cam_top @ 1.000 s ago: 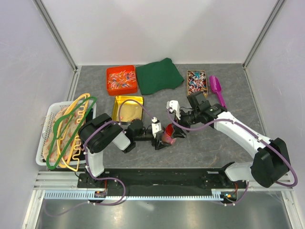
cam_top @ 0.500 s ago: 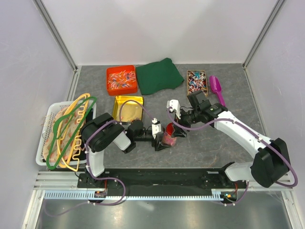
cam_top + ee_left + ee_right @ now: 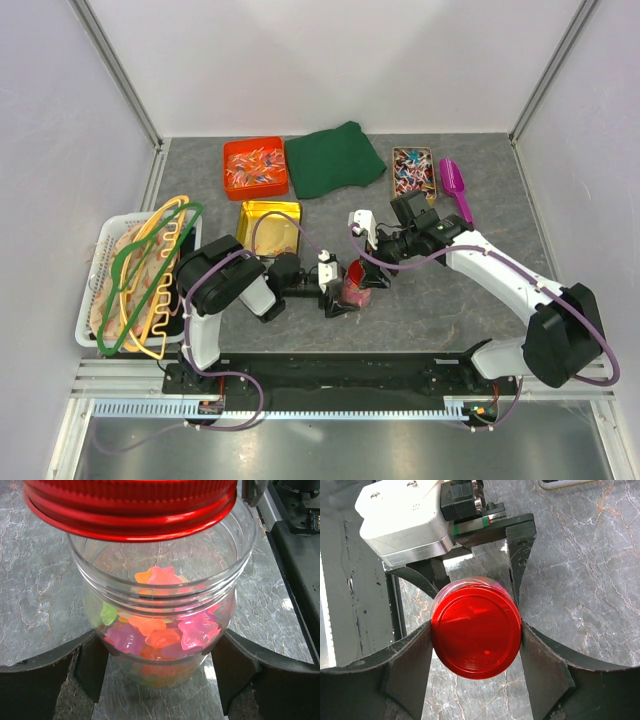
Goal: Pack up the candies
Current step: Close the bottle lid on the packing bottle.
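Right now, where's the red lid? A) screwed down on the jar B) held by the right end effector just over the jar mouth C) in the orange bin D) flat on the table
B: the right end effector grips the red lid, and the jar's threads show bare beneath it.

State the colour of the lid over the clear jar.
Red: the shiny round screw lid shows best in the right wrist view.

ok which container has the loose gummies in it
The clear jar in the left gripper, under the red lid, star-shaped pieces showing through its wall. The orange tray and small box hold wrapped sweets; the gold tin looks empty.
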You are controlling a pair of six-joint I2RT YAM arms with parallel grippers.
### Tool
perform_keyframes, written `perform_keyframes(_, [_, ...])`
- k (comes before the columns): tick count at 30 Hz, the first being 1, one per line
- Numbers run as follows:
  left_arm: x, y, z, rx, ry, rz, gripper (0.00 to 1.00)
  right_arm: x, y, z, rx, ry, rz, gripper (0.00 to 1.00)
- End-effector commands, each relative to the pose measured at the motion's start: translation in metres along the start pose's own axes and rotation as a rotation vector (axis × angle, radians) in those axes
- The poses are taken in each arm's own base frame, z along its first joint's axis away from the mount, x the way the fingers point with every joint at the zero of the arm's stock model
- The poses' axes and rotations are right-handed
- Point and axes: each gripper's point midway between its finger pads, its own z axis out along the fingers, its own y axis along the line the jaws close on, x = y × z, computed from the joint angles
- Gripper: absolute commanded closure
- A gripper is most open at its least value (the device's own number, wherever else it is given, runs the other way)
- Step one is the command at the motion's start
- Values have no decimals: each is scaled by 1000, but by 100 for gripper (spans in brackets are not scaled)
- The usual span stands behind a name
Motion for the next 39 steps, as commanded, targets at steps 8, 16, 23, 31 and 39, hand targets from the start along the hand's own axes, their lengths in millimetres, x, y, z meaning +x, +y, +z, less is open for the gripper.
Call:
perform_keyframes(8, [-1,-1,2,17,-17,64,18,-22,14,4,-52,-51,-56,28])
perform_keyframes(16, [-1,-2,2,20,-18,66,18,-14,12,11,-41,-23,-56,27])
perform_keyframes(23, [-3,-2,2,19,-20,68,18,-8,9,14,-35,-5,-49,26])
perform_keyframes(31, [-3,-3,1,22,-21,68,18,-15,7,8,0,-23,-69,18])
perform_keyframes(39, [-3,-3,1,25,-22,69,19,-11,6,6,10,-13,-75,18])
